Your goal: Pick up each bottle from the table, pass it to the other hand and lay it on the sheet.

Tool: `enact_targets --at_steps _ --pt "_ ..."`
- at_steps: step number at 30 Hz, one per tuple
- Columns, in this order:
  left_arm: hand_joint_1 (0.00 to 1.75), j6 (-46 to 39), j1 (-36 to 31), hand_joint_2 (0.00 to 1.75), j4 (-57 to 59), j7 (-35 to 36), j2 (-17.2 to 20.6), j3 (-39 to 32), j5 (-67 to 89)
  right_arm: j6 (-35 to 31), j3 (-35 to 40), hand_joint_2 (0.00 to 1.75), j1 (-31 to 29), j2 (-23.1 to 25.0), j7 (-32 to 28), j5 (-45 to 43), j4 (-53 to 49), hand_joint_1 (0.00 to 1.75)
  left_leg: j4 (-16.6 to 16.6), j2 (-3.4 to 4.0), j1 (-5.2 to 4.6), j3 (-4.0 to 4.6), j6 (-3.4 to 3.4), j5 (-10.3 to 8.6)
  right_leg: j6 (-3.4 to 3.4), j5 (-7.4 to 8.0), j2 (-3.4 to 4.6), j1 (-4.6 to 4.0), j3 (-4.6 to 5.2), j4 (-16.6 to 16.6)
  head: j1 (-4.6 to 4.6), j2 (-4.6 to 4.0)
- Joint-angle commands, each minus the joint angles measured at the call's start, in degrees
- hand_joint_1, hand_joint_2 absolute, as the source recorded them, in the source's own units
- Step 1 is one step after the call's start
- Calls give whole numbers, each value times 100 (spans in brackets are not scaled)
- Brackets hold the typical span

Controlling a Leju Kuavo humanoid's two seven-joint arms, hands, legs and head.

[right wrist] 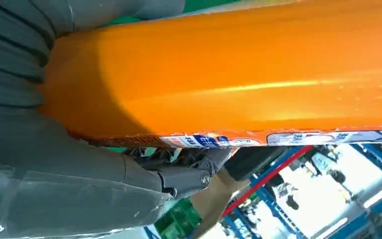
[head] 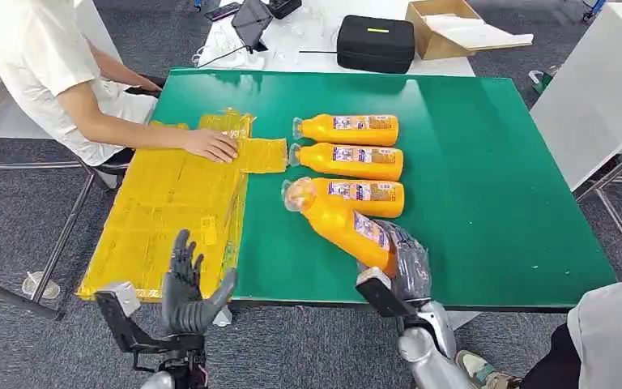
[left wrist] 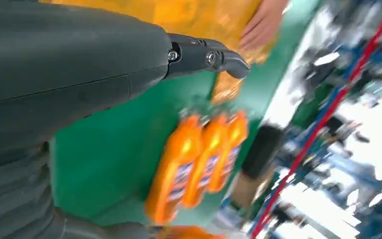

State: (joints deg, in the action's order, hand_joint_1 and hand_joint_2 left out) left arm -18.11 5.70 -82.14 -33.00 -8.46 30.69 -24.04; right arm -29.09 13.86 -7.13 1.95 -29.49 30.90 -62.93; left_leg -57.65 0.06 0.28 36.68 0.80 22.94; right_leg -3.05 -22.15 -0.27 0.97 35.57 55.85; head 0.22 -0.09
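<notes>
Gripping glossy orange bottle [head: 342,216], right robot hand [head: 401,263], crinkled yellow sheet [head: 170,203]

Beyond my green table

A person in a white shirt [head: 36,57] sits at the far left corner of the green table [head: 486,186]. Behind it I see a white table [head: 308,36] carrying a black zip case [head: 376,44], an open cardboard box [head: 445,28], a tablet [head: 253,20] and white cables [head: 223,49].

Floor: grey carpet [head: 16,211] | green tabletop [head: 486,178] on dark metal legs | white table [head: 316,36] behind, with black case [head: 376,43], open cardboard box [head: 445,28], tablet [head: 253,22] | white panel [head: 599,89] at right
</notes>
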Motion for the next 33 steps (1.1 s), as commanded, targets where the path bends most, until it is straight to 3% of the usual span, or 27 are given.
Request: enact_targets --at_steps 1,12,23,24,33 --pt "0 630 -467 175 1141 190 291 572 -79 558 206 175 -115 230 -273 -454 -365 133 4 4 1 -27 -3 9 13 -8 6 -2 -25 -3 0 0" --pt "0 928 -899 175 1339 33 59 540 866 1075 1124 175 -684 572 -284 -674 545 131 3 19 6 -29 -5 9 14 -3 21 -7 -25 -3 -2 0" --pt "0 765 -902 175 1032 106 -23 329 921 878 1553 175 -706 643 -202 -421 790 138 1 8 4 -9 -2 3 9 -2 8 -4 -9 -1 0 0" --pt "0 1120 -817 175 941 355 1 262 519 600 1633 175 -703 612 -187 -223 844 136 -7 13 11 -38 -5 19 21 -15 14 -12 -38 3 0 0" --pt "0 1550 -978 175 1034 855 -99 210 -380 338 1879 175 -841 747 -283 -181 1300 134 -3 11 9 -19 -5 10 16 -8 11 -9 -19 2 2 0"
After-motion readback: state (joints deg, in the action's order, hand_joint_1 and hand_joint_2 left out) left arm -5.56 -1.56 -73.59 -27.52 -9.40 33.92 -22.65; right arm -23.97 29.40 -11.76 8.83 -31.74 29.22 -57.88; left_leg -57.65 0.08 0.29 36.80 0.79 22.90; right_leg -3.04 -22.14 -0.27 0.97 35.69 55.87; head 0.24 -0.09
